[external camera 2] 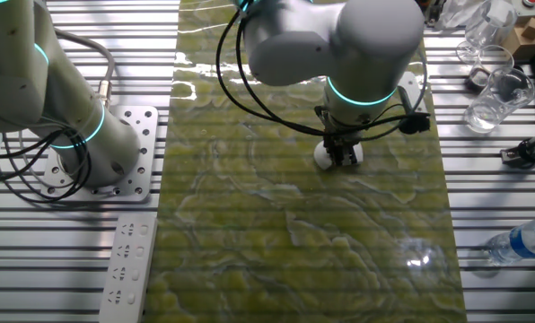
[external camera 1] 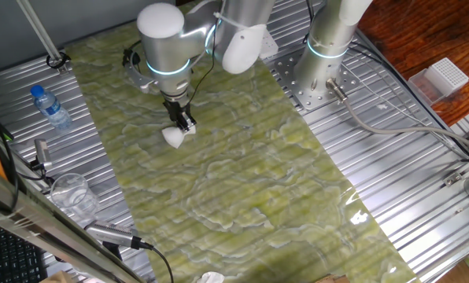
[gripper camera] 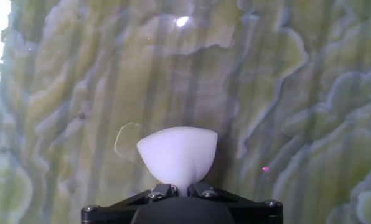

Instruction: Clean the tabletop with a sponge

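Note:
The tabletop (external camera 1: 242, 181) is a long glossy green-yellow marbled sheet; it also shows in the other fixed view (external camera 2: 303, 242) and fills the hand view (gripper camera: 285, 93). The sponge (external camera 1: 174, 137) is a small white soft block, pinched into a fan shape between the fingers; it also shows in the other fixed view (external camera 2: 325, 155) and in the hand view (gripper camera: 178, 154). My gripper (external camera 1: 182, 123) is shut on the sponge and points down, holding it at the sheet's surface a little left of the middle of the sheet's width. The gripper also shows in the other fixed view (external camera 2: 343, 149) and in the hand view (gripper camera: 179, 188).
Ribbed silver panels flank the sheet. A water bottle (external camera 1: 50, 107) and a clear cup (external camera 1: 71, 192) lie left. A second arm's base (external camera 1: 326, 55) stands at the back right. A white perforated box (external camera 1: 444, 76) sits far right. A small white scrap (external camera 1: 211, 277) lies at the sheet's near edge.

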### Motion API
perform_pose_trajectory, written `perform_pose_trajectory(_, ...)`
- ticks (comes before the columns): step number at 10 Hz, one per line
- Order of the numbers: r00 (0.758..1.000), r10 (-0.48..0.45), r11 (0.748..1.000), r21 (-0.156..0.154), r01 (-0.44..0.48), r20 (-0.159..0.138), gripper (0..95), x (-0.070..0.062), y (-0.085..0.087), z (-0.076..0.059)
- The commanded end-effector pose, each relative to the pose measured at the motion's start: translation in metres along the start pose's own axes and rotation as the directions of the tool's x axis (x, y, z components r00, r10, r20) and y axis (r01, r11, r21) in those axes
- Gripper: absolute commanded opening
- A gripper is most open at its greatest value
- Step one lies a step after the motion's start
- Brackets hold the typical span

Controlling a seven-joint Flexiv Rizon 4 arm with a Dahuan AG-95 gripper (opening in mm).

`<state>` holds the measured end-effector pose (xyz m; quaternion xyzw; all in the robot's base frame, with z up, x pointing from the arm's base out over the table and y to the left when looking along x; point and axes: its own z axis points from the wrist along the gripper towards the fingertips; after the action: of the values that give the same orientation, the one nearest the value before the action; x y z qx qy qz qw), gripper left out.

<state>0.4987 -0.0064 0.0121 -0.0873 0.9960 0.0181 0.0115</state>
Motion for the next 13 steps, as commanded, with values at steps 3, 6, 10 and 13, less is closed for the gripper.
perform_pose_trajectory(3,1.0,0.005,1.0,-0.012,-0.006,-0.016,0.0,-0.003,0.005,0.002)
perform_pose_trajectory(6,0.999,-0.008,1.0,-0.024,0.007,-0.043,0.0,-0.005,0.009,0.002)
perform_pose_trajectory(10,0.999,-0.01,0.998,-0.067,0.007,-0.035,0.0,-0.008,0.015,0.003)
perform_pose_trajectory(13,0.999,-0.011,0.996,-0.092,0.007,-0.042,0.0,-0.009,0.018,0.001)
